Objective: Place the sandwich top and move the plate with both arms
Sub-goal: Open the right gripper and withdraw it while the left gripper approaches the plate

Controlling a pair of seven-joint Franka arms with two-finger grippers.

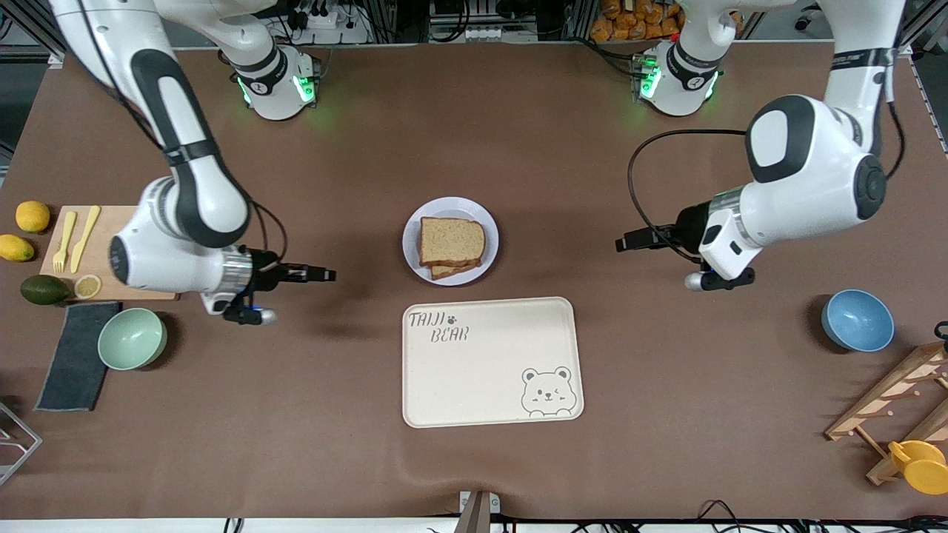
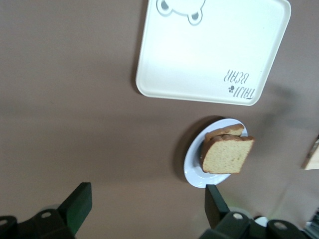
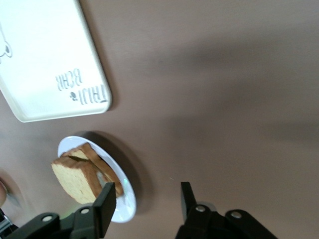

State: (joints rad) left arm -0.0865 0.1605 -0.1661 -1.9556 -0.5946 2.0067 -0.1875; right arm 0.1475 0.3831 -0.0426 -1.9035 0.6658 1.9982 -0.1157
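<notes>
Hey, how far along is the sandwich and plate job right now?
Done: the sandwich top sits on the stack on the plate. In hand: nothing; the left end effector and right end effector flank the plate, both open and empty. Left: gripping the plate from both ends and moving it, likely to the bear-printed tray.

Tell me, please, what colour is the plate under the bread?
The plate is pale lavender-white, plain with no pattern. It shows best in the front view.
</notes>
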